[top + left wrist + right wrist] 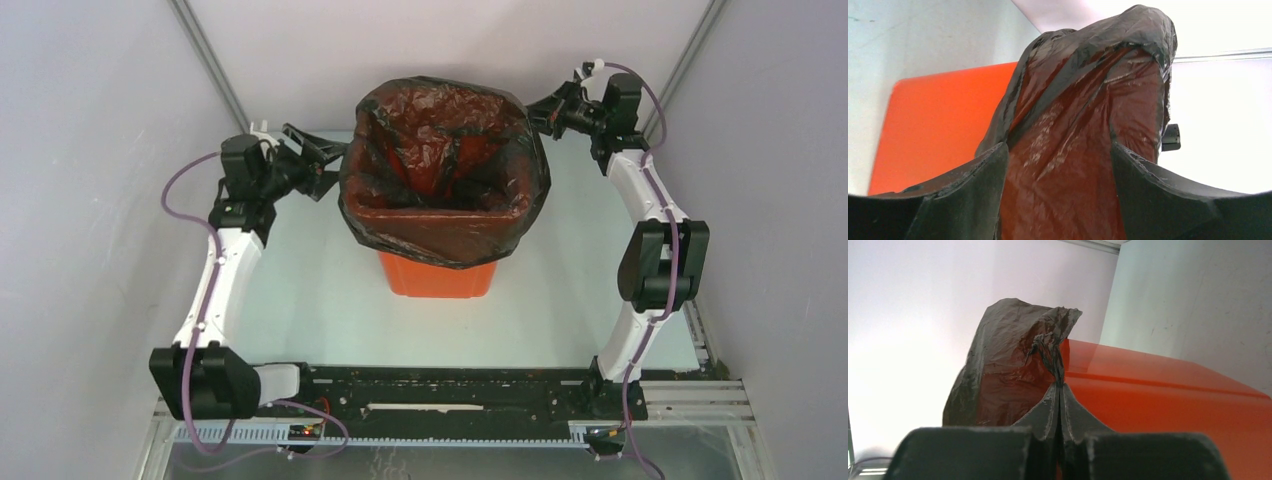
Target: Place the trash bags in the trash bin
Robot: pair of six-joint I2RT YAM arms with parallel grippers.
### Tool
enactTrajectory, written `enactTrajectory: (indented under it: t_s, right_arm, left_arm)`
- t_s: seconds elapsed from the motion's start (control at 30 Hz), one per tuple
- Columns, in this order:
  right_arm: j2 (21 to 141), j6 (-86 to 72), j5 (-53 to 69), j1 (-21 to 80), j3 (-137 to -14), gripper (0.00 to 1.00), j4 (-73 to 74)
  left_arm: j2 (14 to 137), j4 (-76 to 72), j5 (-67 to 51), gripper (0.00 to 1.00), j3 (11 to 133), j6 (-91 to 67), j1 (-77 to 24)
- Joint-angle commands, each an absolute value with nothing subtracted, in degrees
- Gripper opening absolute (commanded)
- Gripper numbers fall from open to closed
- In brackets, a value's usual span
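The orange trash bin point(437, 276) stands mid-table. The black trash bag point(440, 150) is draped over its rim, lines its inside, and hangs partway down the outer walls. My left gripper point(333, 168) is open at the bin's left side; in the left wrist view point(1058, 150) its jaws stand wide apart around a bag-covered corner point(1083, 100), with bare bin wall point(943, 125) to the left. My right gripper point(534, 113) is at the back right corner. In the right wrist view point(1058, 387) it is shut on a twisted pinch of bag point(1008, 355) beside the bin point(1158, 395).
White enclosure walls with metal posts point(205, 55) stand close on the left, right and back. A black mounting rail point(440, 385) runs along the near edge between the arm bases. The pale table point(320, 300) shows around the bin.
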State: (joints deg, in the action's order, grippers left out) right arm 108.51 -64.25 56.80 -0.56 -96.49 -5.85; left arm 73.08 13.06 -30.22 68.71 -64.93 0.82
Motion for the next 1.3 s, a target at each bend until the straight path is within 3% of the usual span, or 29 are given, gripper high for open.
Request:
enactTrajectory:
  t_s: [0.0, 0.37, 0.47, 0.53, 0.67, 0.97, 1.1, 1.27]
  right_arm:
    - [106.66, -62.86, 55.22, -0.45, -95.10, 0.03, -5.07]
    - [108.90, -51.24, 51.11, 1.60, -96.99, 0.00, 9.45]
    - [110.17, -49.19, 50.31, 1.76, -100.08, 0.05, 13.98]
    - [111.64, -47.09, 49.42, 1.30, -104.31, 0.13, 19.55]
    - [113.28, -39.60, 45.04, 0.50, -114.80, 0.38, 34.69]
    - [109.45, -28.48, 25.61, -2.61, -133.19, 0.87, 65.14]
    - [101.92, -29.65, 15.68, -2.51, -128.39, 0.94, 68.91]
    - [88.00, -28.00, 4.50, -2.59, -108.49, 0.96, 68.32]
  left_arm:
    - [67.25, 24.05, -27.63, 0.80, 70.79, -56.45, 2.94]
    - [57.93, 31.41, -22.61, 0.83, 70.60, -53.82, 5.42]
    - [56.21, 31.75, -23.38, 0.83, 68.39, -54.24, 5.62]
    - [55.12, 31.71, -24.43, 0.83, 66.30, -55.24, 5.54]
    - [51.55, 29.88, -26.25, 0.82, 60.25, -58.54, 5.45]
    - [46.77, 28.26, -27.93, 0.82, 51.22, -60.01, 5.32]
    - [46.25, 26.59, -27.72, 0.81, 46.59, -61.31, 3.35]
    - [46.56, 24.16, -25.54, 0.82, 41.54, -63.74, 1.59]
